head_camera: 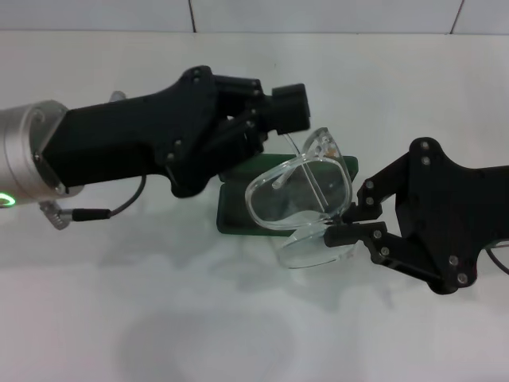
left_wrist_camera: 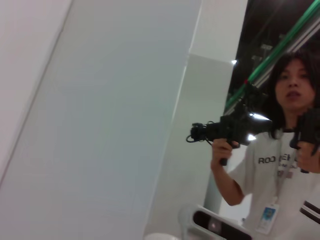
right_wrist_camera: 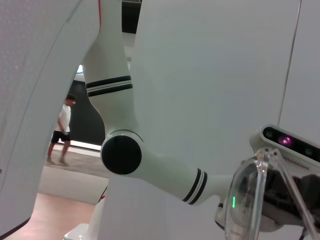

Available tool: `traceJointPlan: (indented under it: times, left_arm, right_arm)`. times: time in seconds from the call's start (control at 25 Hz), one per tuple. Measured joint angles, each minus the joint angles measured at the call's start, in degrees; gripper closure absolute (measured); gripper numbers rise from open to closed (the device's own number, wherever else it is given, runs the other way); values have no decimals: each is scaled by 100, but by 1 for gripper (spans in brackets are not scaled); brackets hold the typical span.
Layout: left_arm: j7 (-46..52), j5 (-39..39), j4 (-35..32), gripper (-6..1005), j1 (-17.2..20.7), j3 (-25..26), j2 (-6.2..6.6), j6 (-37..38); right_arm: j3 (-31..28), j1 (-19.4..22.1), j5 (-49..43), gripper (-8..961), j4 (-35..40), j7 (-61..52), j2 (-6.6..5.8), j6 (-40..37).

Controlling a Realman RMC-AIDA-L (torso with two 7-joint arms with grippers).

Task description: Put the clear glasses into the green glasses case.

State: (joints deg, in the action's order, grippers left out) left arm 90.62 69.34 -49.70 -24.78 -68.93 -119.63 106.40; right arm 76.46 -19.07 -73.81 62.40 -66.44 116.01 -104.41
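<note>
We hold the clear glasses (head_camera: 306, 199) above the green glasses case (head_camera: 238, 216), right gripper (head_camera: 347, 223) fingers pinching the frame, left gripper (head_camera: 274, 127) fingers apparently pinching a temple; next, fold the temple in.

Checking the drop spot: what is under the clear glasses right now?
The green case lies on the table beneath the clear glasses, which both tools hold up. The glasses and the left tool cover most of it, so its inside is hidden.

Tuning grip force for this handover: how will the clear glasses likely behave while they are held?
The clear glasses, held by the right tool at one lens edge, are thin glossy plastic, so probably light and slippery. The open temple arms look hinged, so they may swing. The left tool is near them, above the green glasses case.
</note>
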Motion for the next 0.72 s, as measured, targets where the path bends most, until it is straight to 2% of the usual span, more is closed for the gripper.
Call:
traceJointPlan:
  times: [0.44, 0.72]
  left_arm:
    - [15, -37, -35, 947, -66, -424, 2, 20]
    - [-12, -115, -36, 947, -68, -409, 2, 29]
  right_arm:
    - [-25, 5, 40, 897, -143, 69, -2, -2]
    - [-12, -1, 45, 898, -161, 92, 0, 2]
